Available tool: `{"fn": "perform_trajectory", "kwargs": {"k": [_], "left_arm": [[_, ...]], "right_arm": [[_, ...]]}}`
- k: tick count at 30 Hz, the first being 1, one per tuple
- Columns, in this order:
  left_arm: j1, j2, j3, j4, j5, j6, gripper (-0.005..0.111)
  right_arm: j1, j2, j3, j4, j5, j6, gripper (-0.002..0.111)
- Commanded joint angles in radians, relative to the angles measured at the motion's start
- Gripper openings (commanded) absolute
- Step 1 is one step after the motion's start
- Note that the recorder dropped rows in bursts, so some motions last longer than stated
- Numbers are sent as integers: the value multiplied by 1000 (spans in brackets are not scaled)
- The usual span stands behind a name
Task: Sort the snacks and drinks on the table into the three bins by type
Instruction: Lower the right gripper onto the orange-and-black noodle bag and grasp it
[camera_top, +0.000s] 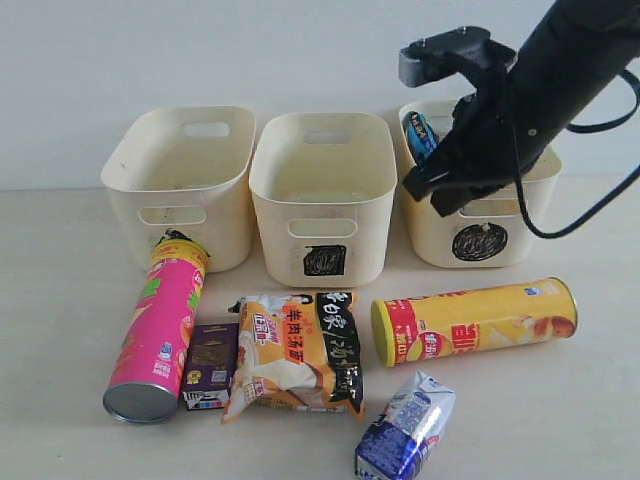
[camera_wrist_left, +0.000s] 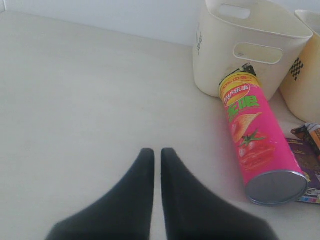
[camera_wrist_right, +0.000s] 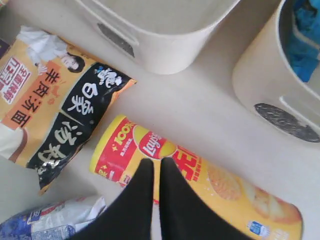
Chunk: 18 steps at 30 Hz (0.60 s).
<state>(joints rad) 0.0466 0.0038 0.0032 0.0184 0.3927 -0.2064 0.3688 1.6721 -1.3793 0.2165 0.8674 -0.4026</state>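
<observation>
Three cream bins stand in a row at the back: the left bin (camera_top: 180, 170), the square-marked bin (camera_top: 320, 215) and the circle-marked bin (camera_top: 440, 240). A blue-black packet (camera_top: 420, 135) lies in the circle bin. On the table (camera_top: 70, 300) lie the pink tube (camera_top: 158, 335), purple carton (camera_top: 211, 365), orange-black packet (camera_top: 295, 350), yellow tube (camera_top: 475, 320) and blue-and-white soft pack (camera_top: 405, 430). My right gripper (camera_top: 430, 195) hangs shut and empty in front of the circle bin, high above the yellow tube (camera_wrist_right: 225, 185). My left gripper (camera_wrist_left: 157, 151) is shut and empty over bare table, left of the pink tube (camera_wrist_left: 257, 145).
The pink tube's top end touches the left bin (camera_wrist_left: 235, 65) and hides most of its black mark. The purple carton (camera_wrist_left: 305, 160) lies against the pink tube's side. A cable (camera_top: 600, 200) loops from the right arm beside the circle bin. A pale wall stands behind the bins.
</observation>
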Motion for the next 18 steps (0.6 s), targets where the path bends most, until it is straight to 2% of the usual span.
{"fn": "perform_trajectory", "kwargs": {"k": [1, 4, 8, 10, 12, 15, 18], "left_arm": [[3, -4, -3, -7, -3, -8, 4], [3, -4, -3, -7, -3, -8, 4], [3, -4, -3, -7, -3, -8, 4], [3, -4, -3, -7, -3, -8, 4], [3, -4, -3, -7, -3, -8, 4], [3, -4, -3, -7, -3, -8, 4], [3, -4, -3, -7, -3, -8, 4]], "right_arm": [[21, -18, 100, 66, -55, -77, 0], [67, -18, 114, 66, -64, -79, 0], [185, 18, 114, 90, -60, -10, 0], [193, 62, 114, 177, -69, -3, 0], [193, 89, 112, 196, -82, -3, 7], [193, 125, 110, 204, -96, -3, 30], [193, 154, 110, 213, -117, -3, 71]]}}
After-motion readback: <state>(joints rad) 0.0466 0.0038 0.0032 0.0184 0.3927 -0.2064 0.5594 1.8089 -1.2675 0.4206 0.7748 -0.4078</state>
